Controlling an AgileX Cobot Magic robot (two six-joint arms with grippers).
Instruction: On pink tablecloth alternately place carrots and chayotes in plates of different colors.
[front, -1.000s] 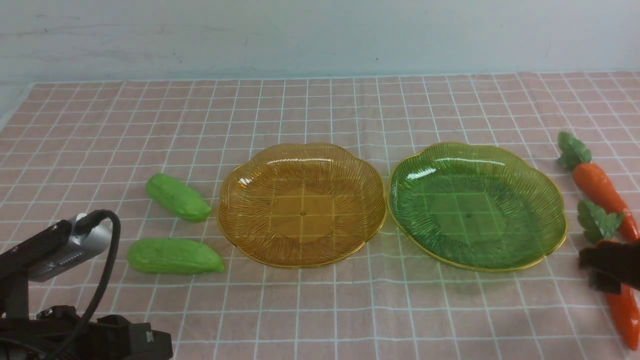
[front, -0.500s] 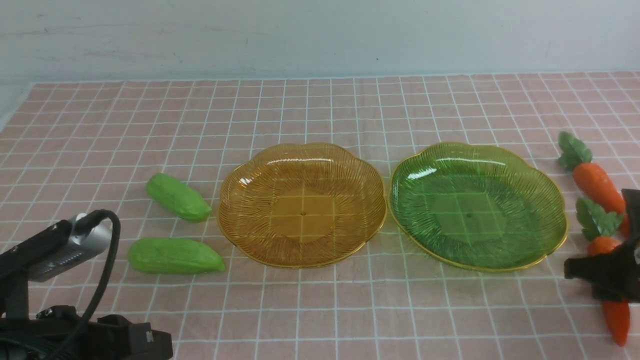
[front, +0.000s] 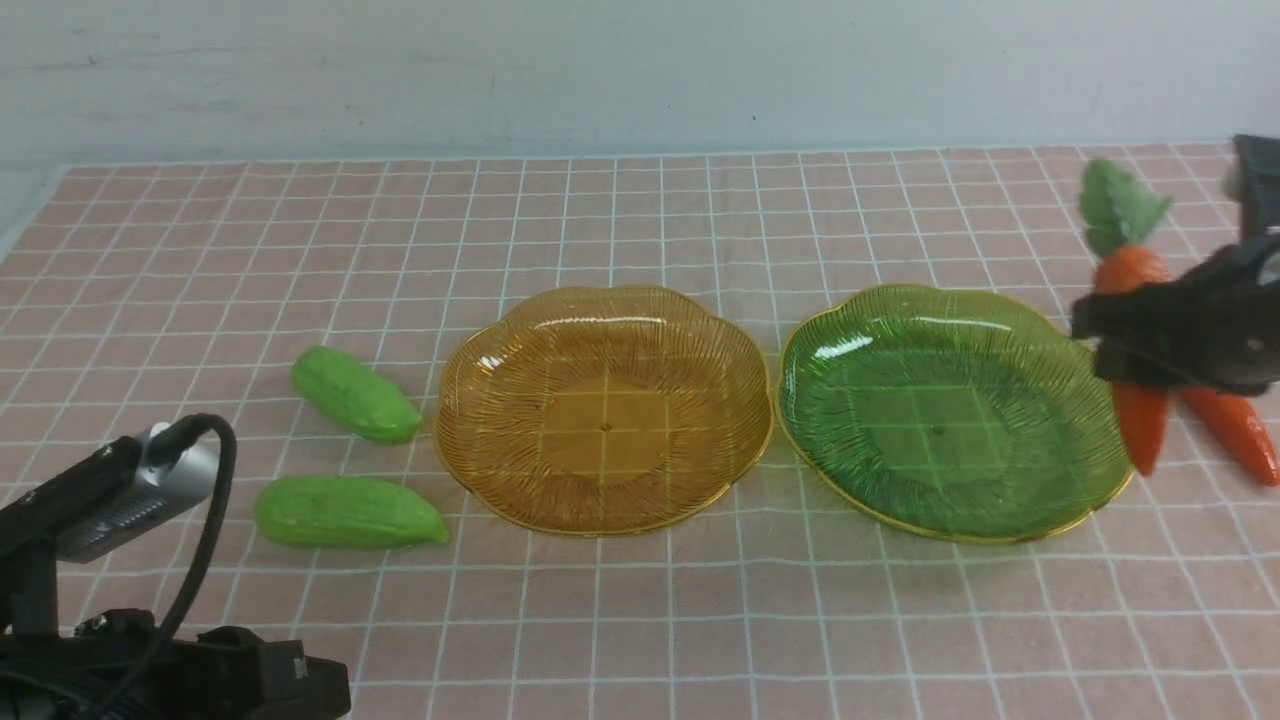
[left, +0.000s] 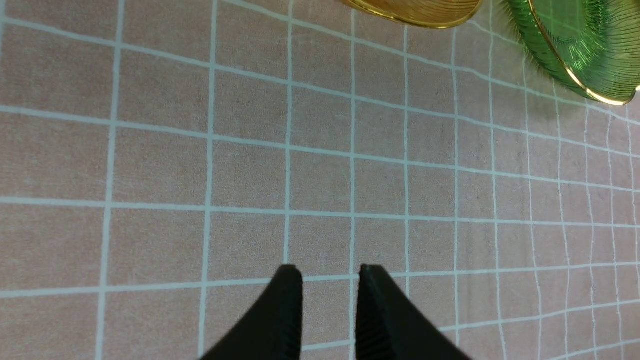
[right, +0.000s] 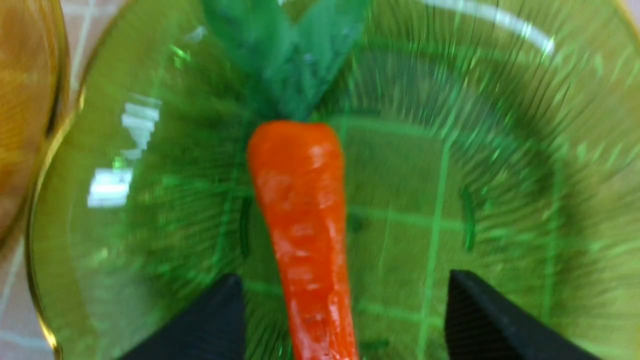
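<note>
A: What sort of place is this looking like?

B: A lab bench or robot test setup. A pink gridded cloth (front: 640, 230) is covering the table, and a bare pale wall (front: 640, 70) is standing right behind it.

A: Not a kitchen?

B: The food is looking like toys: plastic chayotes (front: 350, 512), carrots (front: 1135, 330), and two plates (front: 604, 408). A cabled camera (front: 130, 495) is sitting on an arm.

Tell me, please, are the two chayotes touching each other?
Apart. The front view shows a strip of pink tablecloth between the farther chayote and the nearer chayote.
</note>
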